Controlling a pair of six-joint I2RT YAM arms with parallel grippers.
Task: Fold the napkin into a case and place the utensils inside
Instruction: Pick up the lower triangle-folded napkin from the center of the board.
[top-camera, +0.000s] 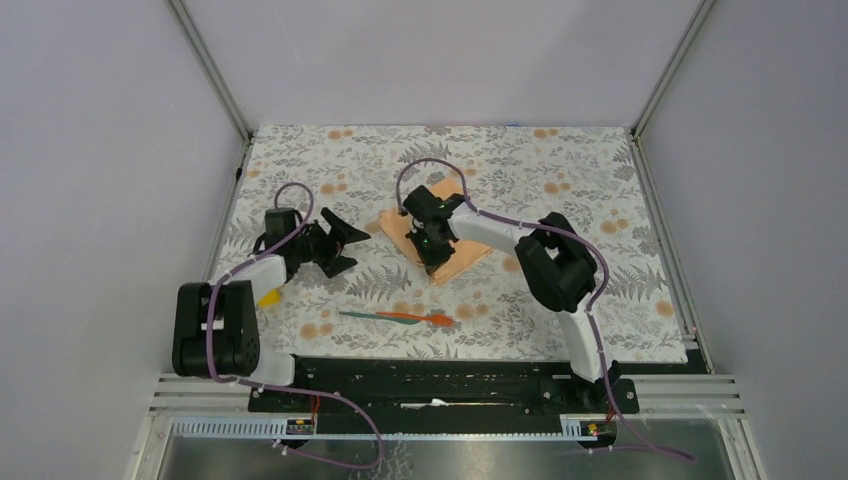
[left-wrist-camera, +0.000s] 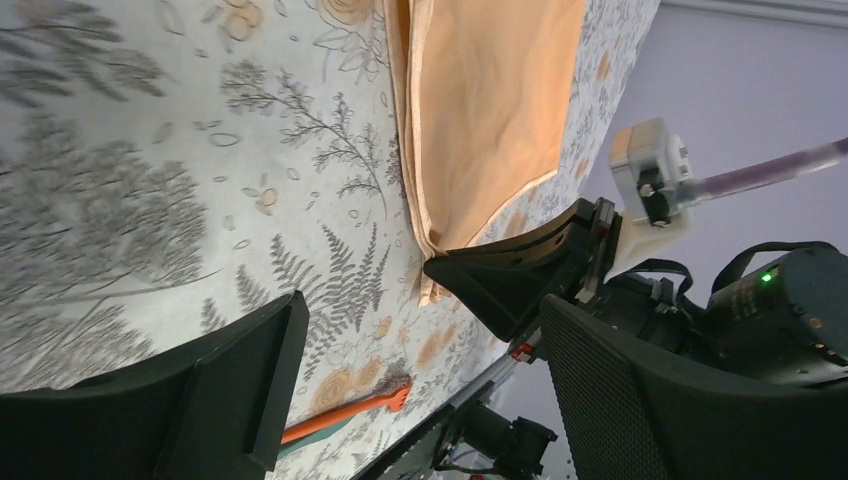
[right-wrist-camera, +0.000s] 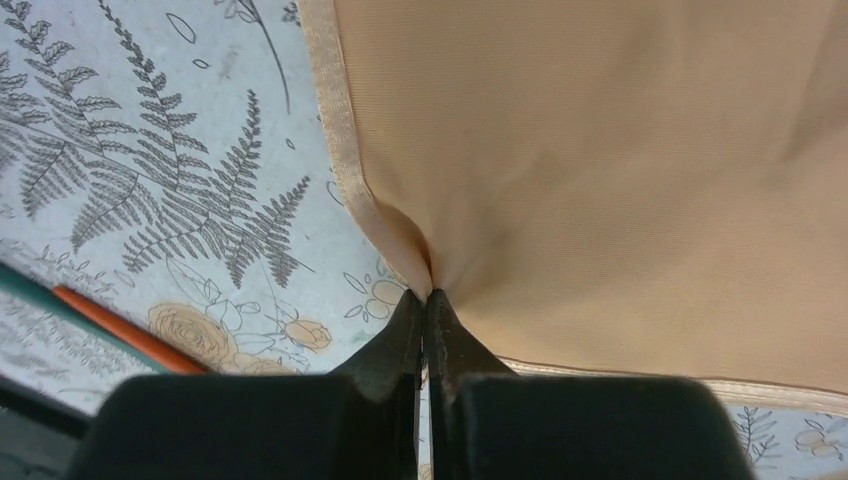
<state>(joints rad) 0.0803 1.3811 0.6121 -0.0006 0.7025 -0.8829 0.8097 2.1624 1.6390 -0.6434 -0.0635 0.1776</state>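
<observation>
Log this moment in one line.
right gripper shut on peach-orange cloth napkin corner; left gripper open; teal and orange plastic utensils untouched

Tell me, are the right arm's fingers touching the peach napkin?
Touching. The right wrist view shows the right fingers shut on the napkin at its edge, cloth puckering there.

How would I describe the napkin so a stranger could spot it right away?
Look at the grey floral tablecloth spread under both arms. Near its middle, where the right gripper pinches its edge, lies the napkin. It is the only plain peach-orange cloth there, unlike the thin teal and orange-red utensils lying nearer the tablecloth's near edge.
</observation>
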